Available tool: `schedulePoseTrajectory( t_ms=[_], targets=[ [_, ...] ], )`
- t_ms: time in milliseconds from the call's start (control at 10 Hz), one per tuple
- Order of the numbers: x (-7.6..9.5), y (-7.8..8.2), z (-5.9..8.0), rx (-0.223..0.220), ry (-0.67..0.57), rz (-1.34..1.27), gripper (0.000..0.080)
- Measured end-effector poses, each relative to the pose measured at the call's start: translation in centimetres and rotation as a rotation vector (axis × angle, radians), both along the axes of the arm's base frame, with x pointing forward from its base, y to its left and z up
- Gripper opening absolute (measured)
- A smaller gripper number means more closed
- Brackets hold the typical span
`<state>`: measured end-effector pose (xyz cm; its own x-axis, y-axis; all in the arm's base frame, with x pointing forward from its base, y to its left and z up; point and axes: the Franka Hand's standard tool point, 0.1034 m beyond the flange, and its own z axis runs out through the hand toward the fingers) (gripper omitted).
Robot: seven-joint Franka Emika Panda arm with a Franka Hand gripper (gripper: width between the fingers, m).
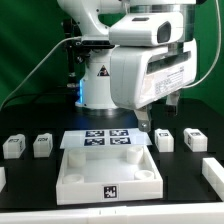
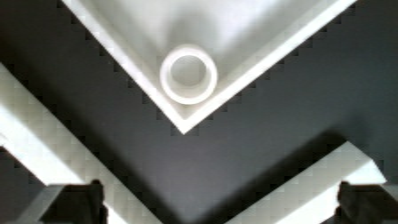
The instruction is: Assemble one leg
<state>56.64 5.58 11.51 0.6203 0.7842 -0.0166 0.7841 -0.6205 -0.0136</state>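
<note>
Jaws apart, empty, the gripper point(image 2: 214, 203) hangs beside the tabletop's point(image 1: 75, 187) far corner; lowering here would hit bare table, not the nearby leg point(image 1: 165, 140).

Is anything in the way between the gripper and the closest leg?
Nothing visible does. The open gripper hangs near the tray-like part's corner, and the nearest leg lies just to the exterior view's right, only bare table between.

Warning triangle point(image 1: 100, 71) on the arm base point(image 1: 93, 92); no legible text
</note>
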Motion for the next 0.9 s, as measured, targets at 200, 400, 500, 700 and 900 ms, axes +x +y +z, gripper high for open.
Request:
schedulePoseTrajectory(
  t_ms=[200,400,500,700,900],
  targets=[
    [0.0,0.0,-0.1,0.000,0.002,0.000,0.0650],
    [0.0,0.0,-0.1,0.000,0.002,0.000,0.0650],
    [-0.1,-0.1,-0.1,0.001,0.003,0.047,0.0650],
    [-4.7,-1.8,0.5,0.001,0.027,0.214,0.0650],
    [-8.2,-2.7,0.5,0.006,0.049,0.542,0.0650]
  ],
)
